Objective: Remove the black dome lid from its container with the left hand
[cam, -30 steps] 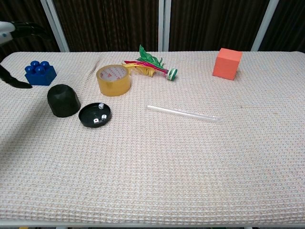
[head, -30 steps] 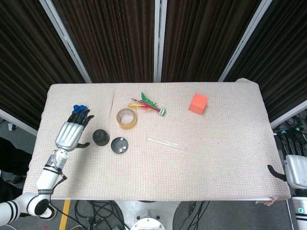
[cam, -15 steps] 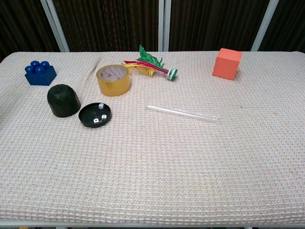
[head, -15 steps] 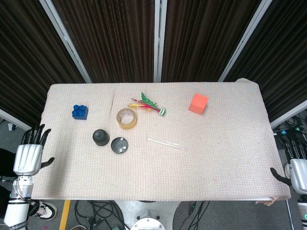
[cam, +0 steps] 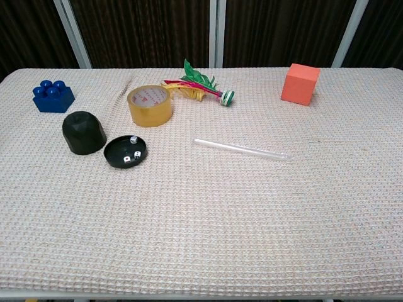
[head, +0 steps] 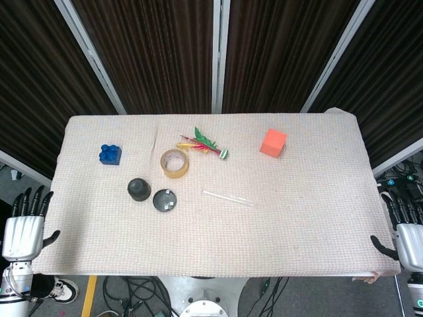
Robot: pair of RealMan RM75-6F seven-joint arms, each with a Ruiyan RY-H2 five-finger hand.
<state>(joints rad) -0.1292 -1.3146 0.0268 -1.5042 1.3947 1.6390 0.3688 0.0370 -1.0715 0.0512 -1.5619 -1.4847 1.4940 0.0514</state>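
The black dome lid stands on the cloth just left of its shallow black container, touching its rim. Small white dice lie inside the container. My left hand hangs off the table's left edge in the head view, fingers spread, holding nothing, far from the lid. My right hand shows at the right edge, beyond the table, fingers apart and empty. Neither hand appears in the chest view.
A blue toy brick sits far left. A tape roll, a feathered shuttlecock, a clear tube and an orange cube lie across the cloth-covered table.
My left hand has drawn back from beside the lid to beside the table's left edge, leaving the chest view. The lid and container have not moved.
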